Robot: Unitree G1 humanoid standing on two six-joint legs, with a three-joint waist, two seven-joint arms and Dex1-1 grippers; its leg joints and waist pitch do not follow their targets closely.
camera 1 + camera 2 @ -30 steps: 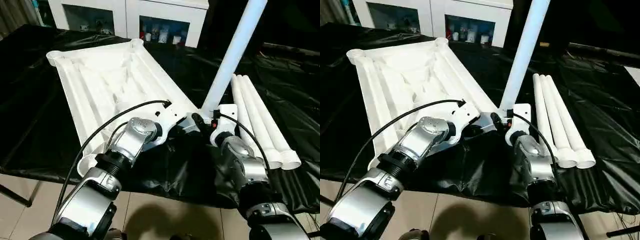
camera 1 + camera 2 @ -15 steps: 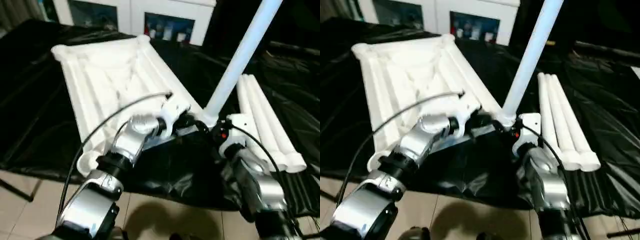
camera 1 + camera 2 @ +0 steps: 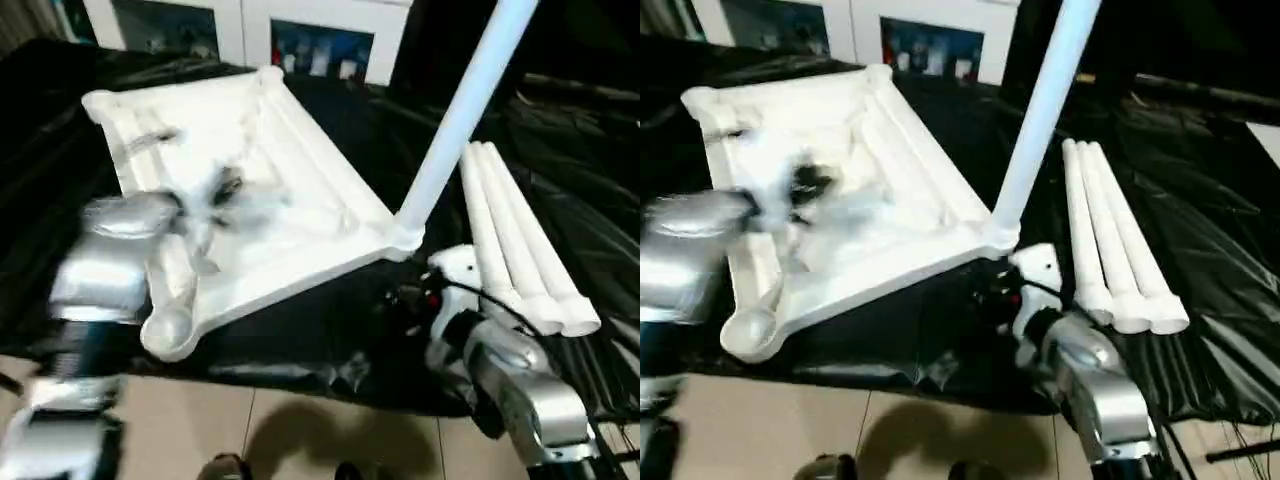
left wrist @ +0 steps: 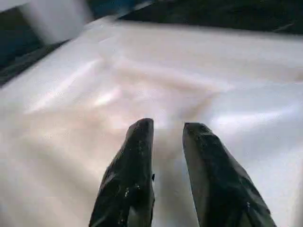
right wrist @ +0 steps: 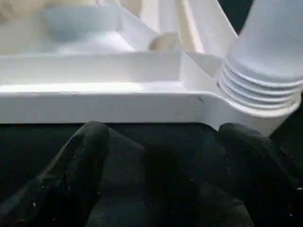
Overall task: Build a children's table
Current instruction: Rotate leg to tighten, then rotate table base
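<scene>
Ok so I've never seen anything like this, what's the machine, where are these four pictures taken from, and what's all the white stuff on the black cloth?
It's a humanoid robot putting together a children's table. Two pictures come from cameras in its head, looking down over its arms; the other two come from cameras on its wrists, looking along the black fingers. On the black-covered surface lies the white table top, upside down, with one leg already standing in a corner socket. Three more legs lie beside it. The left gripper hovers over the top; the right gripper is open just short of that corner. Neither holds anything.
</scene>
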